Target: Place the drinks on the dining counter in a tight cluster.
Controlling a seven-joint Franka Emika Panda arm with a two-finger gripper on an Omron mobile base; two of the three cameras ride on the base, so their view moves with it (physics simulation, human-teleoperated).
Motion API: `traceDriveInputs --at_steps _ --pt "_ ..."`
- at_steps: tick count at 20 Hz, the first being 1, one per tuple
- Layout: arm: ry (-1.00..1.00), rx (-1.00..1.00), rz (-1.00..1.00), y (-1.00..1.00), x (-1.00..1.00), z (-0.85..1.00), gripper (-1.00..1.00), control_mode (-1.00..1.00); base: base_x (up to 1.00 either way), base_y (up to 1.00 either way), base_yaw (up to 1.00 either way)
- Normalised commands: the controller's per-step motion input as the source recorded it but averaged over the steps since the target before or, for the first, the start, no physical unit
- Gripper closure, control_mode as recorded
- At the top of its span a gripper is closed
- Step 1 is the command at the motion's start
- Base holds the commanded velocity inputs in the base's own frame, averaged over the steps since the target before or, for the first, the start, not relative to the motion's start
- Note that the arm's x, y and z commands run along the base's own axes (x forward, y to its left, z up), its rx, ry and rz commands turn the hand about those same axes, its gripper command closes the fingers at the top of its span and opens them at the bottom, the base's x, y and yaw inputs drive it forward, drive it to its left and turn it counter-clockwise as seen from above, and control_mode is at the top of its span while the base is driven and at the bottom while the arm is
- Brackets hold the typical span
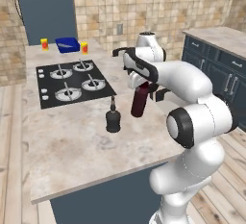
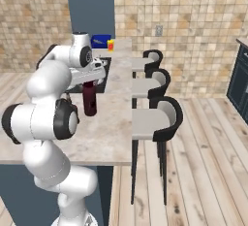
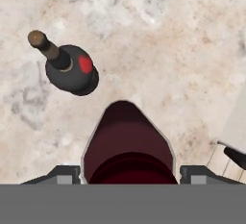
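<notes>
The dark-red bottle (image 1: 139, 103) (image 2: 89, 101) stands upright near the right side of the dining counter (image 1: 72, 146) (image 2: 109, 133), its base at or just above the top. My gripper (image 1: 140, 84) (image 2: 88, 81) (image 3: 129, 172) comes down from above and is shut on the bottle's upper part, one finger on each side. In the hand view the dark-red bottle (image 3: 127, 141) sits between the fingertips (image 3: 67, 174). The squat black bottle (image 1: 113, 119) (image 3: 72, 71) with a thin neck stands a short way to the left, apart from the red one.
A black cooktop (image 1: 72, 81) is set in the counter behind the bottles. Two yellow-red jars (image 1: 44, 44) (image 1: 84, 48) and a blue box (image 1: 67, 44) sit at the far end. Stools (image 2: 155, 118) line the counter's right edge. Dark blue cabinets (image 1: 216, 69) stand at right.
</notes>
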Motion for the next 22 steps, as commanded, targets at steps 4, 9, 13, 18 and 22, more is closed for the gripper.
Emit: traceDriveInputs --at_steps 4,9,13,18,22 --pt "0.0 0.0 0.01 0.03 0.12 -0.33 1.0 -1.0 0.0 0.0 0.0" --pt "0.0 0.0 0.0 0.0 0.14 -0.49 1.0 -1.0 0.0 0.0 0.0" --pt "0.0 0.0 0.0 0.0 0.13 -0.37 1.0 -1.0 0.0 0.0 0.0" --pt "0.0 -0.03 0.0 0.04 0.16 -0.19 1.0 -1.0 0.0 0.0 0.0" --pt "0.0 -0.04 0.0 0.13 0.1 0.0 1.0 -1.0 0.0 0.0 0.0"
